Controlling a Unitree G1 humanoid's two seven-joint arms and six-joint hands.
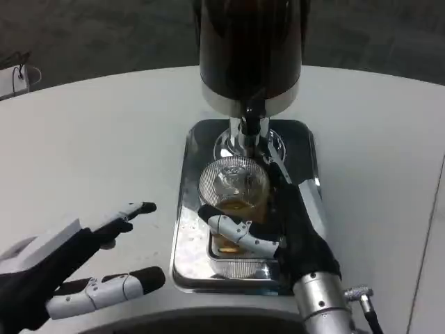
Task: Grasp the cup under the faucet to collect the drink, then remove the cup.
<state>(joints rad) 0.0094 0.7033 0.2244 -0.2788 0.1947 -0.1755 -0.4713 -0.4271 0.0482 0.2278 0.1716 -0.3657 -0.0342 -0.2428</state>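
Fingers [240, 235] of right hand [295, 233] wrap cup [234, 184].

Clear cup [233, 186], amber drink inside, upright under faucet [251, 120].

Lighting: dim, overhead; white bench [104, 139] evenly lit. Glare on metal tray [182, 243]. Background dark. Image soft, grainy.
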